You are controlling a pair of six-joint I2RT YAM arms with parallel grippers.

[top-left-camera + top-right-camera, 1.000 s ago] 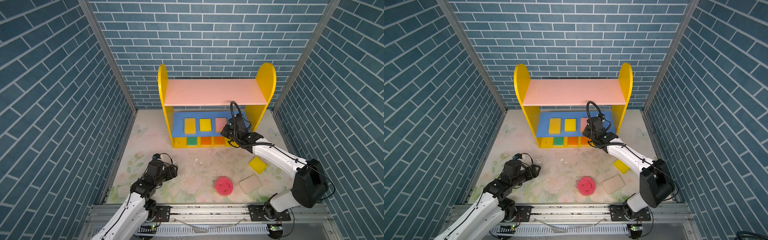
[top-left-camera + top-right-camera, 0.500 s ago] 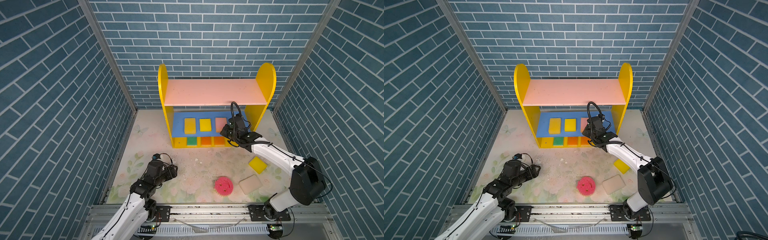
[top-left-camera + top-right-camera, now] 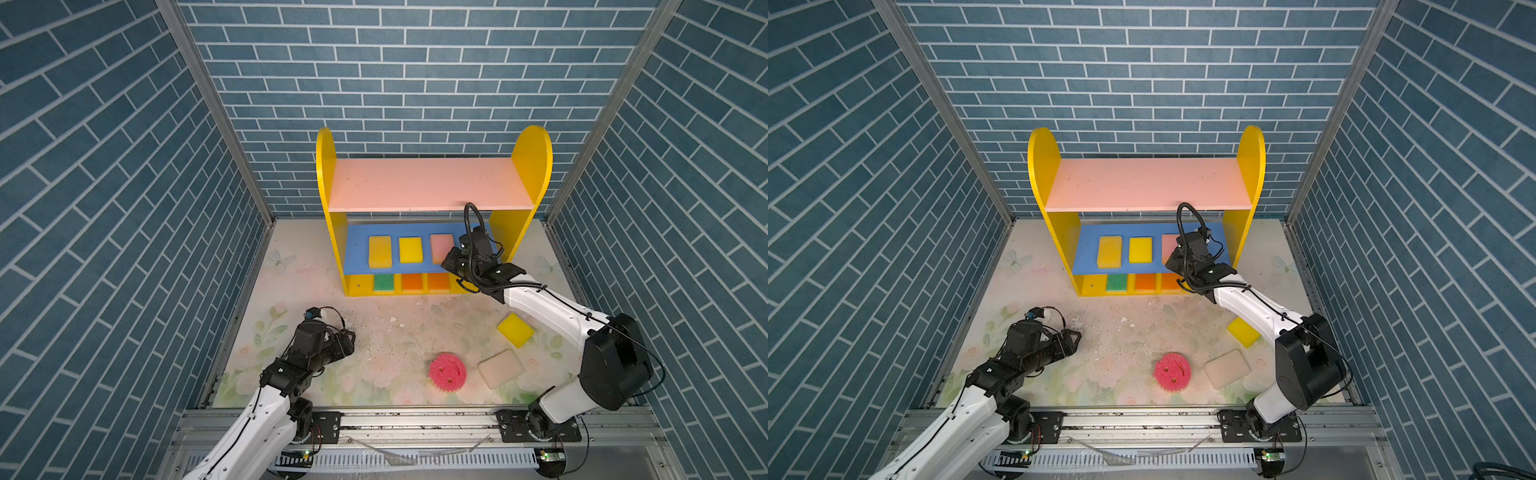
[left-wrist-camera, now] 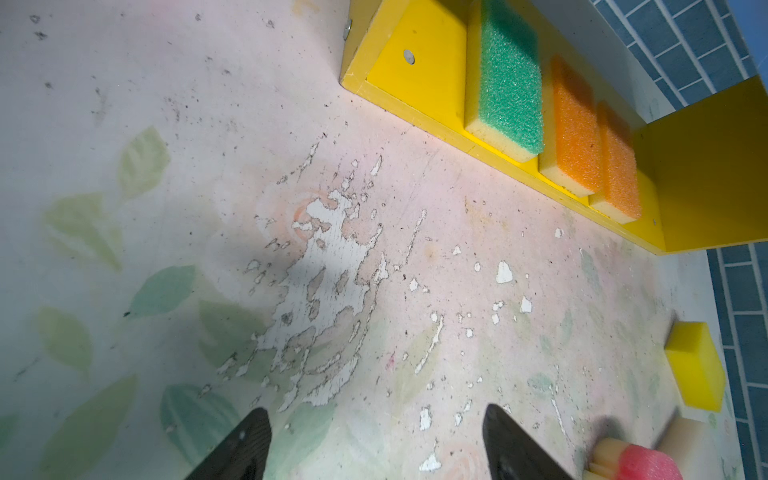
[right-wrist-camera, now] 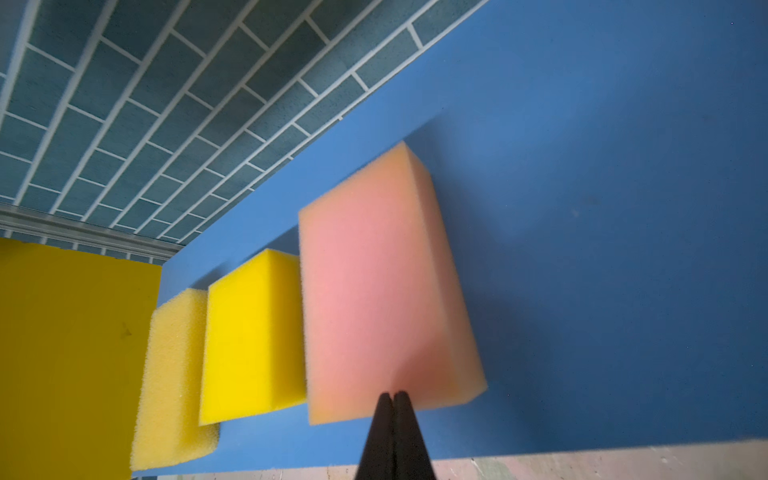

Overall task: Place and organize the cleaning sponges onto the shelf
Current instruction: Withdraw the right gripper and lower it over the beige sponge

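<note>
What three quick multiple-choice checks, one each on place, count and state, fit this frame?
1. The green sponge lies on: A) pink upper board B) blue middle board C) yellow base
2. Sponges on the mat, off the shelf: A) one B) three C) five
3. The right gripper is: A) shut B) open C) shut on a sponge

1 C: it sits on the lowest level.
2 B: yellow sponge, cream sponge, round pink sponge.
3 A: its tips meet, nothing between them, at the pink sponge.

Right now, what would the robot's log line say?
right gripper: shut, tips at pink sponge on blue board | left gripper: open, empty | unshelved: yellow sponge, cream sponge, smiley sponge
</note>
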